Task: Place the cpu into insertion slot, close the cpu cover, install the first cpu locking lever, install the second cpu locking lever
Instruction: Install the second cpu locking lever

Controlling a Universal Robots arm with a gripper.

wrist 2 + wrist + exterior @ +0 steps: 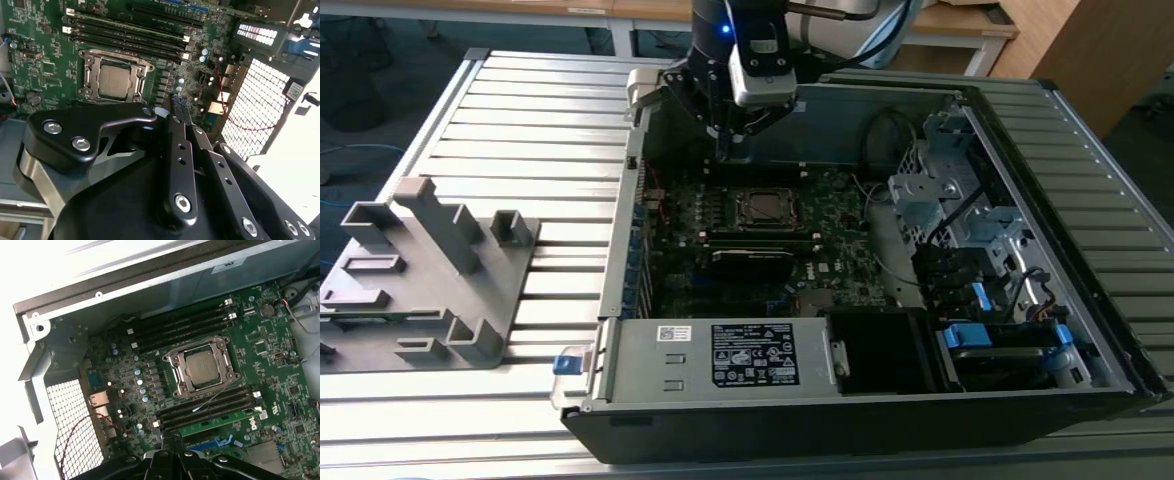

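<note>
The cpu [202,367] [114,80] lies flat in the insertion slot [744,207] on the green motherboard. Around the chip the silver cpu cover [172,365] [90,75] lies down flat. A thin metal lever [215,396] slants out from the socket's edge over the neighbouring memory slots. My gripper [731,152] [179,101] [172,436] hangs above the board, on the far side of the socket in the exterior view and apart from it. Its fingers are shut together with nothing between them.
The board sits deep in an open computer case [620,300] with walls all round. Long black memory slots [210,407] flank the socket. A labelled power supply [747,355] and drive bays with blue tabs [981,295] fill the near side. A grey fixture [434,270] stands at the exterior view's left.
</note>
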